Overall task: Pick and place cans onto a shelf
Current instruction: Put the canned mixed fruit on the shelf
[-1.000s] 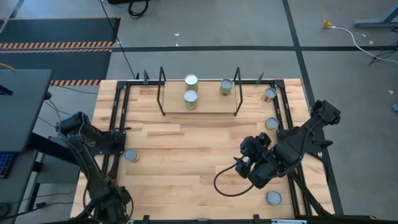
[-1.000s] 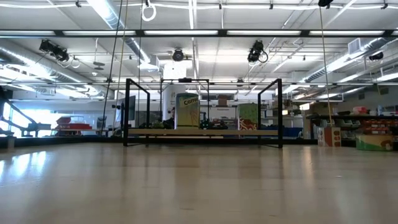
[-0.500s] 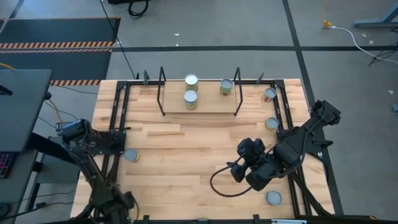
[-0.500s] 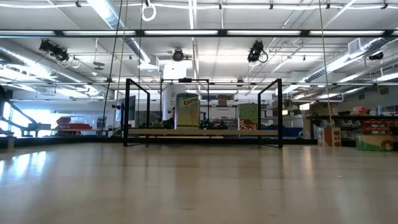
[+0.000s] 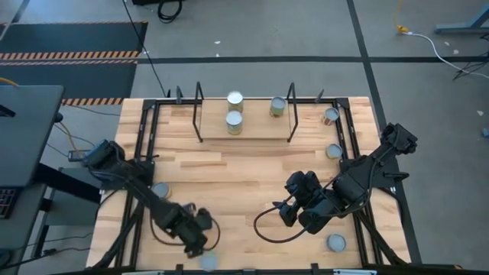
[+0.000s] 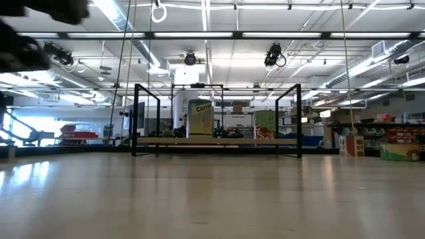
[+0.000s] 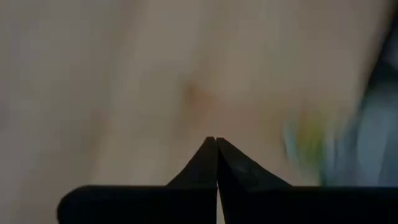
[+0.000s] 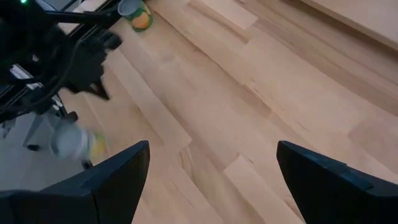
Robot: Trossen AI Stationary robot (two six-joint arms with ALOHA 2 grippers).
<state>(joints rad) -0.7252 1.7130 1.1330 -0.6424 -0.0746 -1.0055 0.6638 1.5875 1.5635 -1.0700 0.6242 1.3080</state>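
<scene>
While the left pincer [image 5: 200, 243] hangs low over the near edge of the bench [image 5: 229, 183] with its two fingers [image 7: 216, 163] pressed tip to tip and nothing between them, one can [image 5: 207, 261] stands upright just beside it, at the very front rim. A second can [image 5: 161, 190] stands farther back along the same arm, near the left rail. The right pincer [image 5: 284, 215], fingers spread wide and empty, is poised over bare boards right of centre; its nearest can [image 5: 336, 243] stands toward the near right corner, behind the wrist and not ahead of the fingers. Two further cans [image 5: 334, 151] [image 5: 330, 115] lie along the right rail. The shelf [image 5: 244, 130] crosses the far side, carrying three cans [image 5: 234, 122] [image 5: 234, 99] [image 5: 278, 106]. The left arm is judged the nearer to a loose can. Since that can's axis is vertical, the clenched fingers would have to part before they could straddle its sides.
</scene>
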